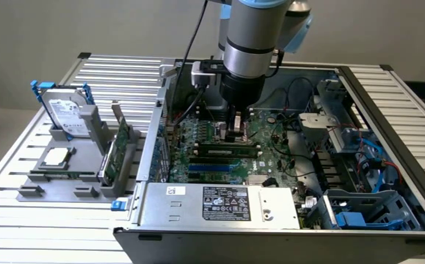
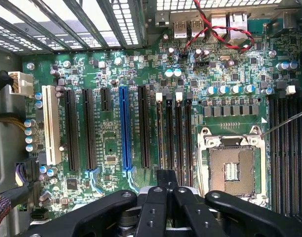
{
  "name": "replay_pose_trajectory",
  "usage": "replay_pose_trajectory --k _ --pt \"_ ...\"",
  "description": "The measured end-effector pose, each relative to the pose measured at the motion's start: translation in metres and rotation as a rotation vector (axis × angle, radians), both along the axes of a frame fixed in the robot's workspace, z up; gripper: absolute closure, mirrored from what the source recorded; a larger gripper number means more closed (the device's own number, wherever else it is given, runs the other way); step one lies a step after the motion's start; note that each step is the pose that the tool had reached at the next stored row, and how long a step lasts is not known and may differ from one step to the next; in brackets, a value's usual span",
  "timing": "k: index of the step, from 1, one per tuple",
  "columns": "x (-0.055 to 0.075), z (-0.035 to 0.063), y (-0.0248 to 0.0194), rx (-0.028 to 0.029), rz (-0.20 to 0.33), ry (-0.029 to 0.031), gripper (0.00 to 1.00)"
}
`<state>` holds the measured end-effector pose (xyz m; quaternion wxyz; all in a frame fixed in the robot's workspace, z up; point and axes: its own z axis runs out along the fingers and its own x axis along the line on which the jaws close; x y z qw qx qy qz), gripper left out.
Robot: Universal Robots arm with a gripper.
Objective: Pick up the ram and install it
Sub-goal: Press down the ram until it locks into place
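The hand [image 2: 166,183], pressed together over the motherboard [image 2: 111,148] near the memory slots [image 2: 173,133], should likely stay square to them.

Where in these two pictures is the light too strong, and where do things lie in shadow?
Exterior view: the slatted table looks bright, while the inside of the computer case is darker. Wrist view: light washes out the rear vents, and the gripper is dark.
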<state>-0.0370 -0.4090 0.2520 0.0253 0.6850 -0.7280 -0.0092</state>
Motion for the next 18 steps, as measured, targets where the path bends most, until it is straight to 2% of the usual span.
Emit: replay_pose_trajectory --k 6,14,18 --pt "-0.004 -0.001 0.001 0.0 0.002 -0.001 0.89" --pt "-0.009 -0.013 0.0028 0.0001 0.044 -0.0012 0.89" --pt "-0.01 -0.0159 0.0028 0.0001 0.06 -0.0012 0.89"
